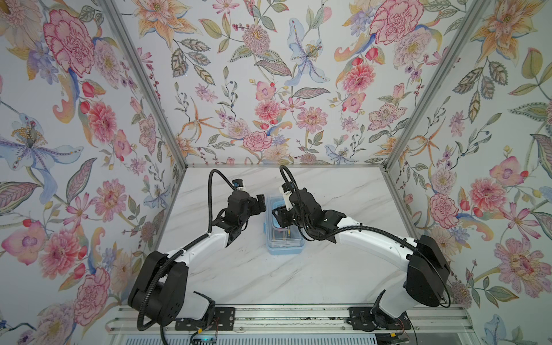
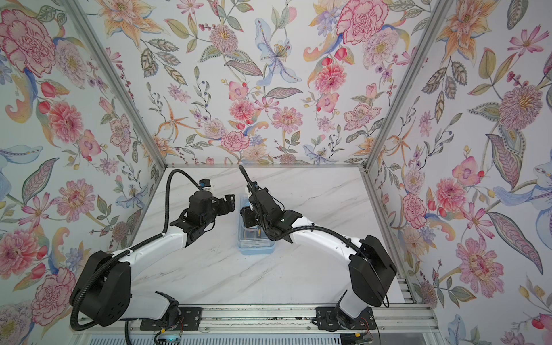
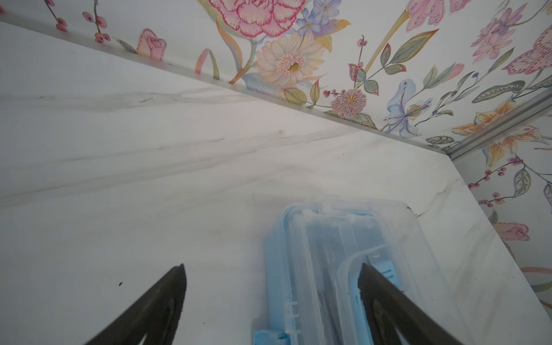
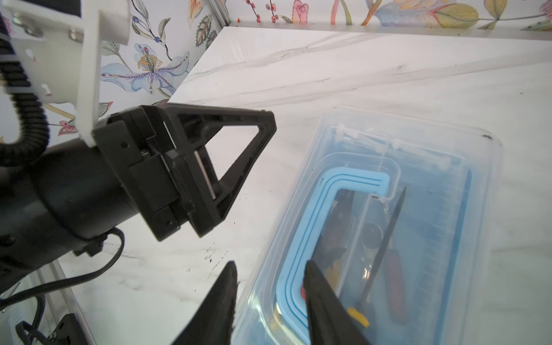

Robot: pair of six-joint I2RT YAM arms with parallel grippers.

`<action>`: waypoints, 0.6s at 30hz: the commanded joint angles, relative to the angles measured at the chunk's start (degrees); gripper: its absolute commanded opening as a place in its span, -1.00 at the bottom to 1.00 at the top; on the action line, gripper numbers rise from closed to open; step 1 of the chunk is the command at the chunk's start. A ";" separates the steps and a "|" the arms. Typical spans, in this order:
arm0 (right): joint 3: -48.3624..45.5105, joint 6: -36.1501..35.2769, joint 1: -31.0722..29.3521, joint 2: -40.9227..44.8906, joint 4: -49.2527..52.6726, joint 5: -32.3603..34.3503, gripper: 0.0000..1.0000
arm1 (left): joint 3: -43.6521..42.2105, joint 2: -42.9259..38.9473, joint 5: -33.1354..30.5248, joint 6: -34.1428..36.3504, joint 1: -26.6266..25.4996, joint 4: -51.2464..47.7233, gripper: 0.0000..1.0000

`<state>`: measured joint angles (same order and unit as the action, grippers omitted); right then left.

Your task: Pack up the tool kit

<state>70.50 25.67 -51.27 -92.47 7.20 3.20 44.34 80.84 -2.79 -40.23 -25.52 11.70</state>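
The tool kit [image 1: 285, 239] [image 2: 256, 245] is seen near the middle of the marble bench [image 1: 298, 277], lying flat with one short end turned toward the back floral wall [image 1: 268, 89]. Its transparent lid [image 4: 442, 167] is laid over the light-blue body, and the blue handle [image 4: 328, 185] is folded flat on top of the lid. Through the lid, tools [image 4: 339, 227] can be made out, among them a thin dark shaft [image 4: 385, 239] and a red grip [image 4: 395, 286].

The left end effector [image 1: 260, 204] [image 2: 228, 204] is held just beside the tool kit's left long side, near its far end. It is released: in the left wrist view [image 3: 272, 265] its fingers [image 3: 167, 298] are spread wide, one over bare bench and one over the lid, and nothing is clamped.

The right end effector [image 1: 276, 213] [image 2: 243, 212] is reached over the tool kit from the right side and held high over its far half. In the right wrist view [image 4: 270, 264] the kit's long rim is straddled by partly spread fingers [image 4: 322, 298], one outside the wall and one over the lid by the handle. The rim is not pinched.
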 commanded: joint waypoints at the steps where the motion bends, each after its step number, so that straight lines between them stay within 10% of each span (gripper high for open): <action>1: 1.36 1.75 0.68 -0.17 0.86 -0.64 -0.24 | -5.20 -1.06 1.96 -1.27 -0.01 -1.58 0.73; 13: 0.16 1.78 1.78 -0.77 1.23 -0.39 -0.25 | -7.36 -1.67 0.58 -4.48 -15.26 -2.22 0.65; 18: 0.11 1.33 2.56 -1.52 1.91 -0.56 -0.27 | -7.97 -1.38 -3.23 -5.52 -13.66 -5.20 0.72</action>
<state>70.50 26.46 -49.43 -93.12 7.92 3.16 35.81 80.05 -3.51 -44.66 -40.12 8.43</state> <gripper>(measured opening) 0.367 0.852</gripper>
